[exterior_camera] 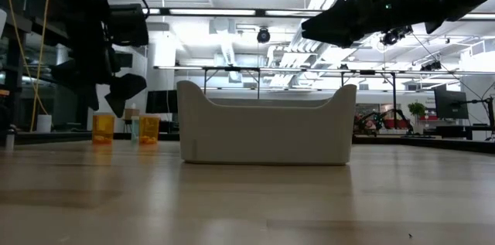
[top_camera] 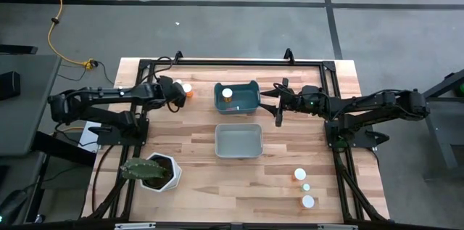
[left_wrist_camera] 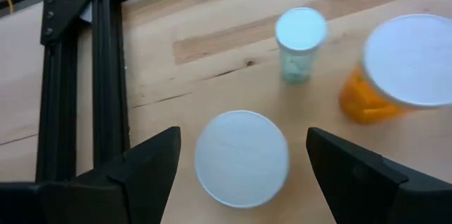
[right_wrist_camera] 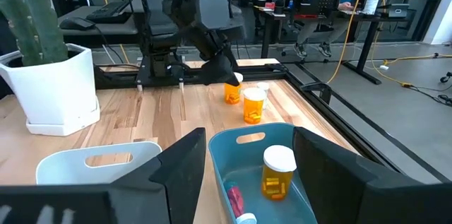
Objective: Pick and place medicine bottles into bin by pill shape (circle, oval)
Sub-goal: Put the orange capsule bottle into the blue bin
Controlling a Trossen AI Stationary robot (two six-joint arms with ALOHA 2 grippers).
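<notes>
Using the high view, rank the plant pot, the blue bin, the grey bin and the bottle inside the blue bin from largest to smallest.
1. Grey bin and blue bin: too alike to separate.
2. Plant pot.
3. Bottle inside the blue bin, far the smallest.

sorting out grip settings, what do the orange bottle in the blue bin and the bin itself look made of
Orange bottle: probably translucent plastic, amber and see-through, with an opaque matte white cap. Blue bin: likely moulded plastic, with smooth, slightly glossy walls and a cut-out handle.
</notes>
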